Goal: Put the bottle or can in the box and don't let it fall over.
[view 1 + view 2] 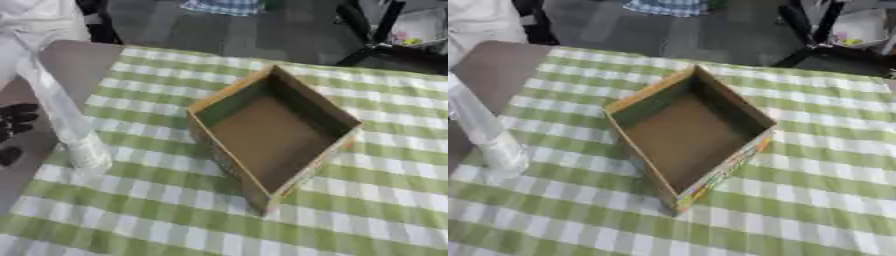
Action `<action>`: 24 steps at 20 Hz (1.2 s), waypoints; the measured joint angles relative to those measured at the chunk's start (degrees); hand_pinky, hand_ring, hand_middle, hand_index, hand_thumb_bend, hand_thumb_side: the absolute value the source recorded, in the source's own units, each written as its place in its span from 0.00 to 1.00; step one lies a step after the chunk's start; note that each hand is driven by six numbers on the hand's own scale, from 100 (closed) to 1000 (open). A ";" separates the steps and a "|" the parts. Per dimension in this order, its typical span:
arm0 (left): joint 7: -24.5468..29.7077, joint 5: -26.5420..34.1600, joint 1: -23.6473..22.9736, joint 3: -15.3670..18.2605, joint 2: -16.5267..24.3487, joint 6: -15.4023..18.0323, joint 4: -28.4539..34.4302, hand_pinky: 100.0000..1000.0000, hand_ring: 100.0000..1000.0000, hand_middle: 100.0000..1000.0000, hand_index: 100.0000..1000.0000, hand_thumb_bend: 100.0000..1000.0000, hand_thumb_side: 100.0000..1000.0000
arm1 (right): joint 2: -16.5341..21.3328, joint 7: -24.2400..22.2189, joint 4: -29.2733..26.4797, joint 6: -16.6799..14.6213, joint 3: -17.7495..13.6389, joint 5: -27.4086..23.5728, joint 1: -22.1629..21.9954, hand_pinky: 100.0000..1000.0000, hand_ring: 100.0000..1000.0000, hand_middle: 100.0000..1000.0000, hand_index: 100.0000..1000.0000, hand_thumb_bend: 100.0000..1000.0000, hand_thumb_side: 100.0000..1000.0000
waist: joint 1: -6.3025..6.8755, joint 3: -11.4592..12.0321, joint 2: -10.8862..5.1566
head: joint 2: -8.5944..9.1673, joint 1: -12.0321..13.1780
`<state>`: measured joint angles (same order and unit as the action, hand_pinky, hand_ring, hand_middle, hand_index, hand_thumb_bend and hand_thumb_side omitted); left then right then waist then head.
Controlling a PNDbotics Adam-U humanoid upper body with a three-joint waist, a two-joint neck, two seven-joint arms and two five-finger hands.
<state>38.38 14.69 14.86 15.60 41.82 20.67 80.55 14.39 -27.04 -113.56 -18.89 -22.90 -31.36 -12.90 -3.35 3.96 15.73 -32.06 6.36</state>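
A clear plastic bottle (66,122) stands upright near the tablecloth's (367,200) left edge, just beside the left hand (16,127), whose dark fingers show open and not around it, while the empty box (271,131) waits open-topped mid-cloth to receive it.

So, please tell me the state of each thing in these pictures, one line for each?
Box: open at the top, nothing inside, resting on the tablecloth.
Clear bottle: outside the box, to its left, upright, base on the tablecloth edge.
Left hand: at the left edge beside the bottle; grip on it unclear.
Checked tablecloth: spread flat under the box.
Right hand: not in view.
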 measured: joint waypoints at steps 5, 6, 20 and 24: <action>-1.40 -0.74 1.59 -0.46 0.00 -1.04 -1.52 1.00 1.00 0.98 1.00 0.24 0.45 | 0.00 -0.19 0.00 0.03 0.01 0.00 0.00 0.91 1.00 1.00 1.00 0.00 0.56 | -0.11 -0.06 0.00 | 0.15 0.01; -1.70 -0.93 1.95 -0.58 0.00 -1.08 -1.77 1.00 1.00 0.98 1.00 0.24 0.45 | 0.00 -0.22 0.00 0.05 0.01 0.00 0.01 0.91 1.00 1.00 1.00 0.00 0.56 | -0.11 -0.06 0.00 | 0.25 0.01; -3.19 -3.83 6.70 -2.41 0.00 -0.54 -4.37 1.00 1.00 0.97 1.00 0.24 0.43 | -0.02 -0.65 0.00 0.29 0.35 0.00 0.04 0.91 1.00 1.00 1.00 0.00 0.56 | -0.30 -0.40 0.00 | 0.50 0.08; -3.46 -4.69 7.59 -2.78 0.00 -0.29 -5.34 1.00 1.00 0.97 1.00 0.24 0.41 | -0.03 -0.81 0.00 0.45 0.37 0.00 0.05 0.91 1.00 1.00 1.00 0.00 0.56 | -0.36 -0.42 0.02 | 0.50 0.02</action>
<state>34.92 10.00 22.45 12.83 41.82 20.38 75.21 14.36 -27.84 -113.56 -18.44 -22.53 -31.36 -12.85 -3.71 3.54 15.75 -31.56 6.38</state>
